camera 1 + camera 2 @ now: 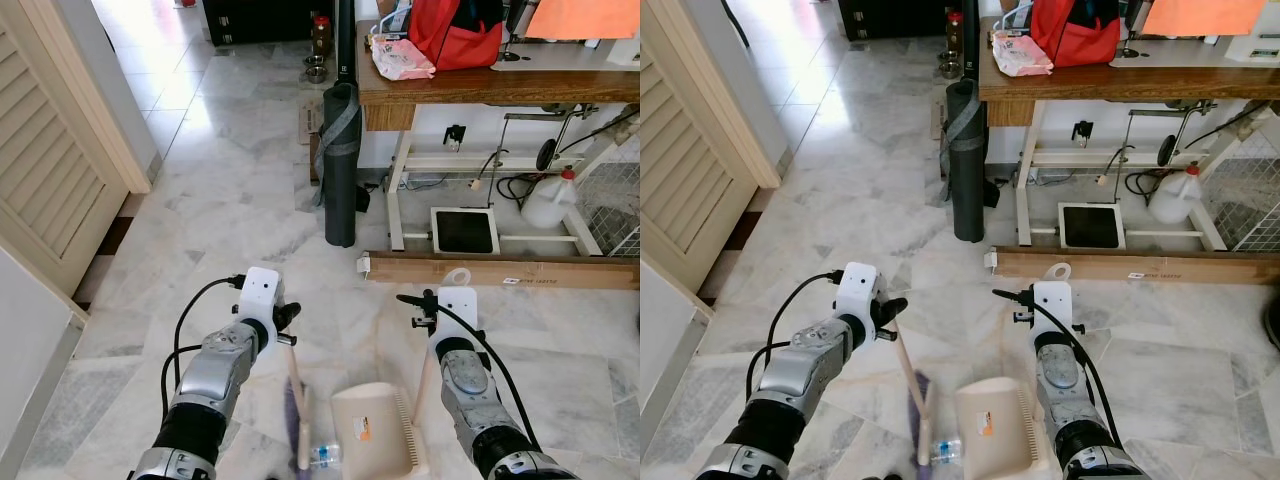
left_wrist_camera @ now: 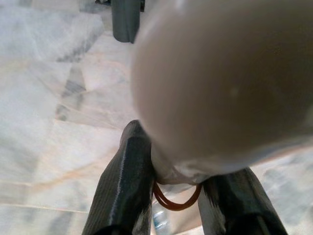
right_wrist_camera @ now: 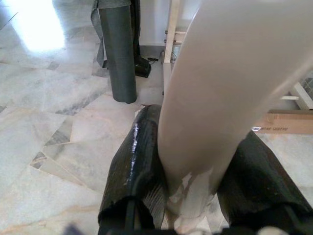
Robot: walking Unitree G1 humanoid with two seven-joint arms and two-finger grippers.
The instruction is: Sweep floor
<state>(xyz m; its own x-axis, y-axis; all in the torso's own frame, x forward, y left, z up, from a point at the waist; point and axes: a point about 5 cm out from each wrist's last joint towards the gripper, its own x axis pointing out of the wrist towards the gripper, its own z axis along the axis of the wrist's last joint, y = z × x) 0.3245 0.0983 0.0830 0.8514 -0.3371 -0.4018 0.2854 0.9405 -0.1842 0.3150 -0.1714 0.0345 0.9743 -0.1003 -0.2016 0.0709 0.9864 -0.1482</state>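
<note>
Left eye view: left gripper (image 1: 284, 325) clamped on the top of a broom (image 1: 296, 400), its pale stick slanting down to a purple head low on the marble floor (image 1: 230, 200). Right gripper (image 1: 428, 322) holds the upright handle (image 1: 423, 385) of a cream dustpan (image 1: 375, 432), which sits on the floor between the two arms. A small clear bottle (image 1: 322, 456) lies just beside the pan's mouth, touching or nearly touching the broom head. Ahead, well apart: a rolled dark mat (image 1: 340, 165) standing by a wooden counter (image 1: 480, 85) with a red bag (image 1: 458, 30) on it, a white jug (image 1: 552, 200) under it, a long carton (image 1: 500, 270) along its foot. Louvred door (image 1: 50, 190) on the left. Right eye view: same layout; broom stick runs from the left jaws down to the bottle. Left wrist view: both jaws pressed against the stick's rounded end, blurred from closeness; an orange rubber band (image 2: 176, 198) loops between them. Right wrist view: jaws closed tight on the pale pan handle, mat and counter leg beyond. Judgement: broom and pan both look light and stiff; smooth handles may twist in the grip, so a firm hold is best. High on the stick gives reach but less control. The bottle looks light and likely to roll.
</note>
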